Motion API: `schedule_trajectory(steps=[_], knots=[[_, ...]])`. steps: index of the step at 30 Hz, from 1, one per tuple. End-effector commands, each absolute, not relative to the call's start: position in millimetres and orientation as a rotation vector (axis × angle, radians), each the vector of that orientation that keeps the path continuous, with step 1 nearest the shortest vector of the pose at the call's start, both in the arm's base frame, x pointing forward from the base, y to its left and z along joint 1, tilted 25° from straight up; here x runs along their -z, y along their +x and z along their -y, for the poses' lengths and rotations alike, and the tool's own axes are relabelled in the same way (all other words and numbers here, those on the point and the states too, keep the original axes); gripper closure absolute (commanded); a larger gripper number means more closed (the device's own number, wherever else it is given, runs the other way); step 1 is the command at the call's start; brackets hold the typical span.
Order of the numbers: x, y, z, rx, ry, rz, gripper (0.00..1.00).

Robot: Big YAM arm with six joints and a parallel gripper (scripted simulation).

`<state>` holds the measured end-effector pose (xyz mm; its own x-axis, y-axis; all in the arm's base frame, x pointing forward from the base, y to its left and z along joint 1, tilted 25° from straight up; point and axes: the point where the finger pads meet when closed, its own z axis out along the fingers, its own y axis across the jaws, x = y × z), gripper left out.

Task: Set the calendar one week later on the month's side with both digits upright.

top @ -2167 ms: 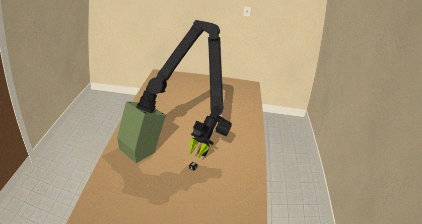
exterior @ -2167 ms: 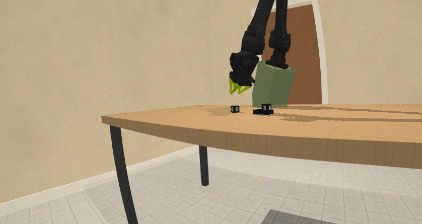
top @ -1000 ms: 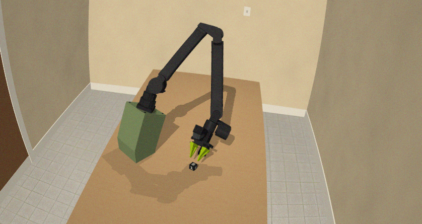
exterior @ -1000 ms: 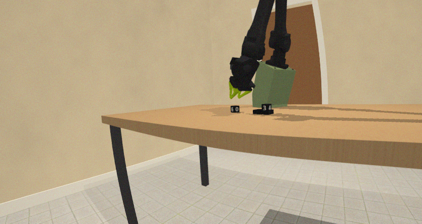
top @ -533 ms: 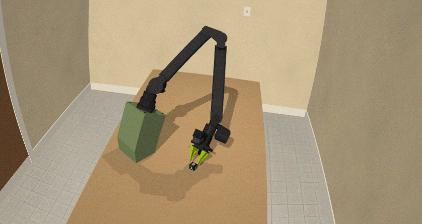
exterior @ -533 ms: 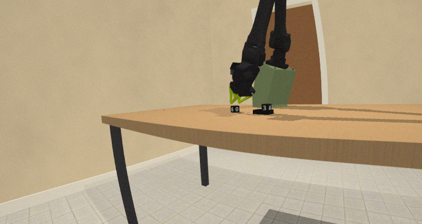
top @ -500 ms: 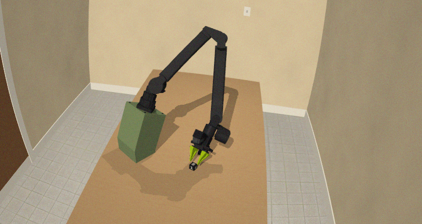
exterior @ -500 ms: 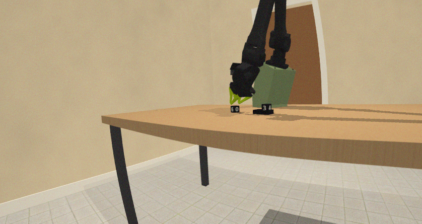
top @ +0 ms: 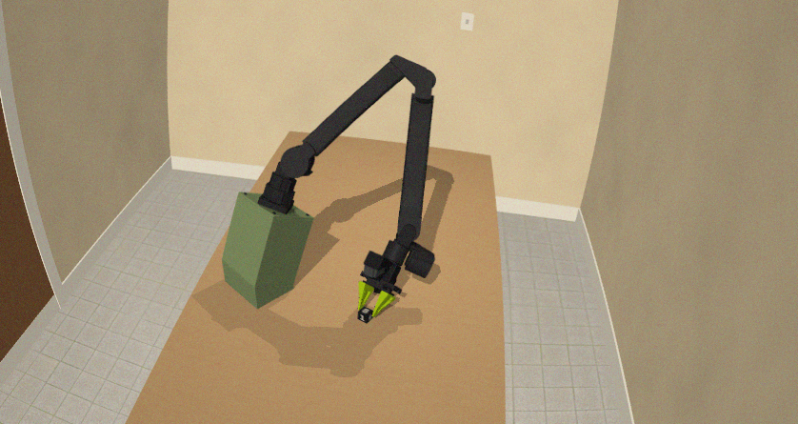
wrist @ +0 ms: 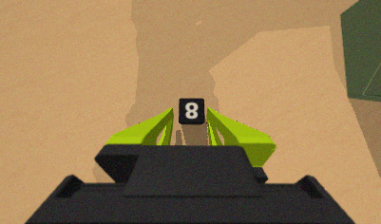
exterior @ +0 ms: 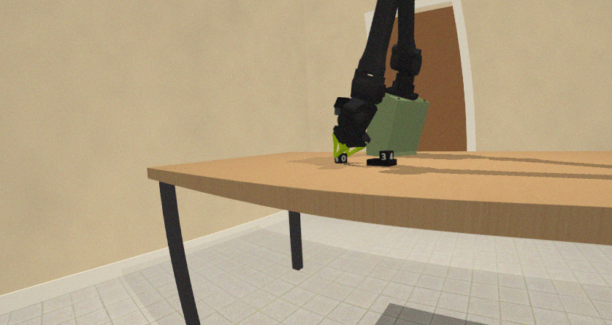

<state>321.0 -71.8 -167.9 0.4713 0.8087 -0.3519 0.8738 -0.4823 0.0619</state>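
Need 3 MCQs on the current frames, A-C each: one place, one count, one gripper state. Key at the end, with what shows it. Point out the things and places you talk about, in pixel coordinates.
1. Where is the loose cube?
A. In the tray
B. On the table, beside the tray
C. On the green block

2. How many cubes show in the exterior view?
A. One
B. Two
C. Four

3. How do the jaws stand?
A. Shut on the tray
B. Fully shut, nothing between them
C. Apart, not gripping

1: B. The exterior view shows the loose cube (top: 365, 314) (exterior: 340, 158) (wrist: 191, 111) on the table (top: 435, 365) (exterior: 256, 172) (wrist: 53, 62), apart from the tray (exterior: 375, 162).
2: B. The loose one, plus the tray cube (exterior: 385, 155) showing a 3.
3: C. The wrist view shows gaps between the jaws and both sides of the loose cube.
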Motion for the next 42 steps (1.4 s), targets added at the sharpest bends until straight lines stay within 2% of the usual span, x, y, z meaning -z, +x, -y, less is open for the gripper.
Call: schedule_trajectory(steps=[1, 42], knots=[[173.6, 323.2, 66.4, 0.404, 2.482, -1.451, 0.56], [174.0, 322.9, 65.5, 0.405, 2.480, -1.455, 0.56]])
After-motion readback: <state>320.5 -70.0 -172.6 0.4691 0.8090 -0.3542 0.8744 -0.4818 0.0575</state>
